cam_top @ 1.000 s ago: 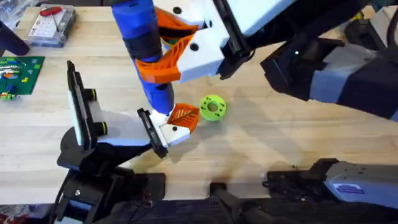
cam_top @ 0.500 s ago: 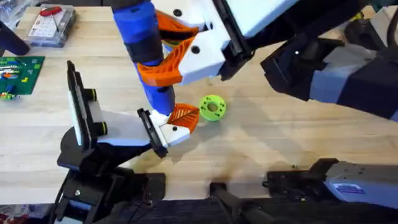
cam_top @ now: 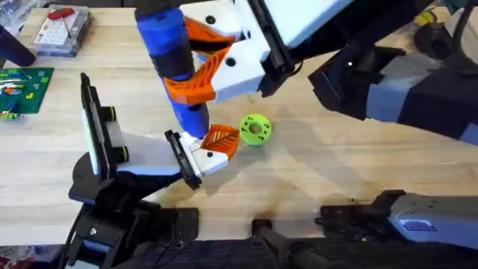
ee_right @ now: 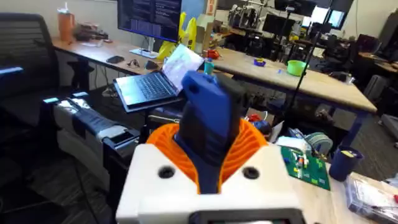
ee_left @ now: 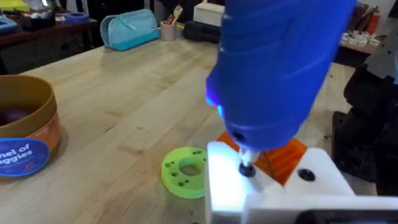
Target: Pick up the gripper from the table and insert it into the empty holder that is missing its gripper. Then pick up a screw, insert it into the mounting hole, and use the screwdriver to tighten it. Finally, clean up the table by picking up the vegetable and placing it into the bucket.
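Observation:
My right gripper (cam_top: 198, 71) is shut on the blue screwdriver (cam_top: 173, 52), which stands tilted between its orange pads (ee_right: 249, 146). The screwdriver's bit presses on a dark screw (ee_left: 247, 169) in the white gripper part with an orange pad (cam_top: 211, 149), which sits at the end of my left gripper (cam_top: 196, 157). The bucket (ee_left: 28, 134), with its orange-brown rim and blue label, stands on the table beyond the green disc, with a dark shape inside. The vegetable is in view.
A lime-green disc with holes (cam_top: 255, 128) lies just right of the screwdriver tip. A clear box with a red tool (cam_top: 63, 28) and a green circuit board (cam_top: 22, 88) sit at the far left. A blue pouch (ee_left: 127, 29) lies farther off.
The right arm's upper body has shifted slightly. The screwdriver stays pressed on the same spot, and the left arm has not moved.

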You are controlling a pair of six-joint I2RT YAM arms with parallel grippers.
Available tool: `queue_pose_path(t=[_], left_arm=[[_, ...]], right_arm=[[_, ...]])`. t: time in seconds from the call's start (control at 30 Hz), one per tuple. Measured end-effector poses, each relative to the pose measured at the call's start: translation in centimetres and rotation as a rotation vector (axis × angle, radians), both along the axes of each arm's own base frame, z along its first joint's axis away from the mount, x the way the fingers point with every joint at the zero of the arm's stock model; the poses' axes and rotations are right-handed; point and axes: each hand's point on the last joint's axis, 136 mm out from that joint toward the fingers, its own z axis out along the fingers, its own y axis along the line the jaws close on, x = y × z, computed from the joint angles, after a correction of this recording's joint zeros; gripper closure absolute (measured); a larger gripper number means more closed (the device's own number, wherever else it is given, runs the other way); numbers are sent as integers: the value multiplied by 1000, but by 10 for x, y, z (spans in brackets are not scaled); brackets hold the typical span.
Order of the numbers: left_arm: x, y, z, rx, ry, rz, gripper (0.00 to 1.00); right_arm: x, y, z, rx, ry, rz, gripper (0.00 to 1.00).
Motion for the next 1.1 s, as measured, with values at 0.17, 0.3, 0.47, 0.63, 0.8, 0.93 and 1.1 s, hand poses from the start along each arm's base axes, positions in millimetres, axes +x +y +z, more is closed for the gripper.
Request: queue_pose_path(t=[0.17, 0.3, 0.47, 0.63, 0.8, 0.93, 1.1], left_arm=[[0, 0, 0, 0, 0, 0, 986], [0, 0, 0, 0, 0, 0, 986], [0, 0, 0, 0, 1, 0, 986], [0, 0, 0, 0, 1, 0, 986], [0, 0, 0, 0, 1, 0, 986], [0, 0, 0, 0, 1, 0, 986], [0, 0, 0, 0, 1, 0, 986]], right_arm=[[1, 1, -1, -3, 3, 0, 891], [1, 1, -1, -3, 3, 1, 893], [0, 1, -2, -4, 4, 2, 893], [0, 1, -2, -5, 5, 2, 893], [0, 1, -2, -5, 5, 2, 892], [0, 1, -2, -5, 5, 2, 892], [2, 0, 3, 0, 32, -5, 892]])
